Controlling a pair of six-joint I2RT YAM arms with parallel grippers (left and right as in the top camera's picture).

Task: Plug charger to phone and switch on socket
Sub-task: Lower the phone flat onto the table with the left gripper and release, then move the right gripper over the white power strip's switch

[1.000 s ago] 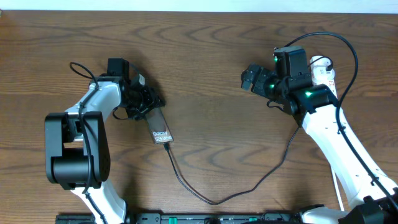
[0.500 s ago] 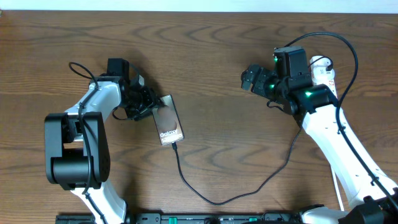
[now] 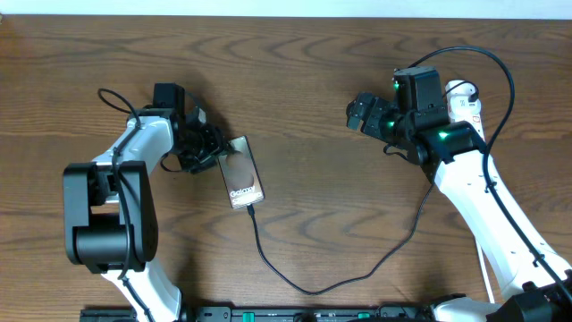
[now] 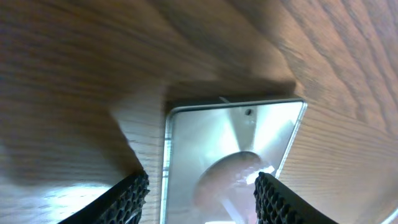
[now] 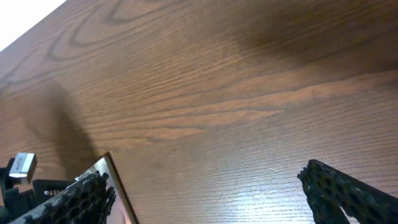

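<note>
The phone lies flat on the wood table, its "Galaxy" lettering up. The charger cable has its tip in the phone's near end; it loops along the front and rises toward the right arm. My left gripper is open at the phone's far end. In the left wrist view its left finger has a gap to the phone and its right finger overlaps the phone's right edge. My right gripper is open and empty, hovering right of centre. The socket shows only partly behind the right arm.
The phone's corner shows at the lower left of the right wrist view. The table's far edge meets a white surface. A black rail runs along the front edge.
One second ago the phone sat tilted up at my left gripper. It now lies flat and turned slightly, and the cable has shifted with it. The right arm has not moved.
</note>
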